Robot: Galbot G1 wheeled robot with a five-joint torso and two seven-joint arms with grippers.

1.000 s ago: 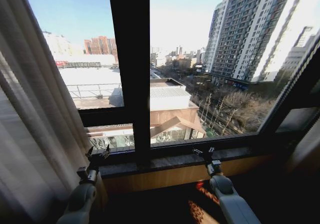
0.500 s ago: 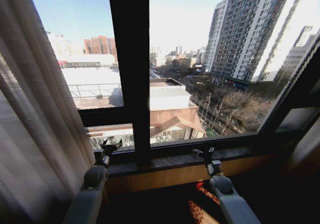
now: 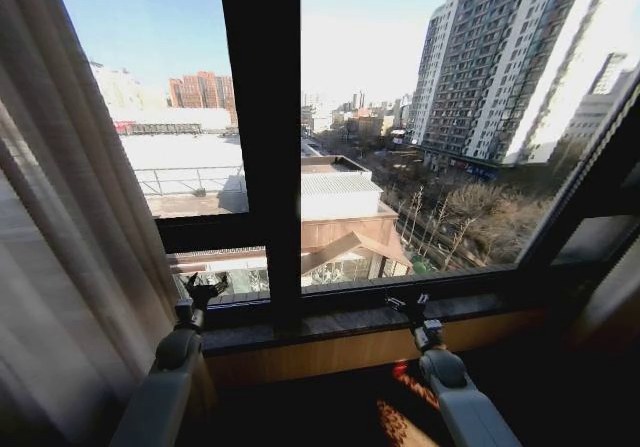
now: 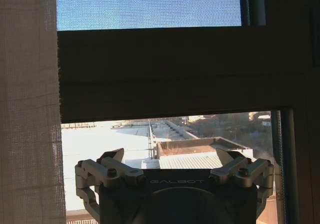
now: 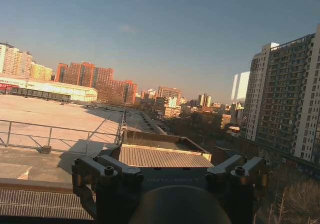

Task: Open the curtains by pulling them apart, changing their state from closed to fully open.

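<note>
One of the curtains (image 3: 70, 267) hangs bunched at the robot's left, beside the window frame (image 3: 260, 137); a second panel may sit at the far right edge, but that is hard to tell. Two tools are counted. The left tool (image 3: 205, 289) hovers by the sill (image 3: 350, 319) near the fabric's edge, jaws apart and empty. The right tool (image 3: 411, 304) rests over the sill, jaws also apart. The risk: the left tool could snag the sheer cloth if it closes carelessly.

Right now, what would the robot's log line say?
curtains: bunched left, window uncovered | left gripper: open, by sill | right gripper: open, by sill
</note>
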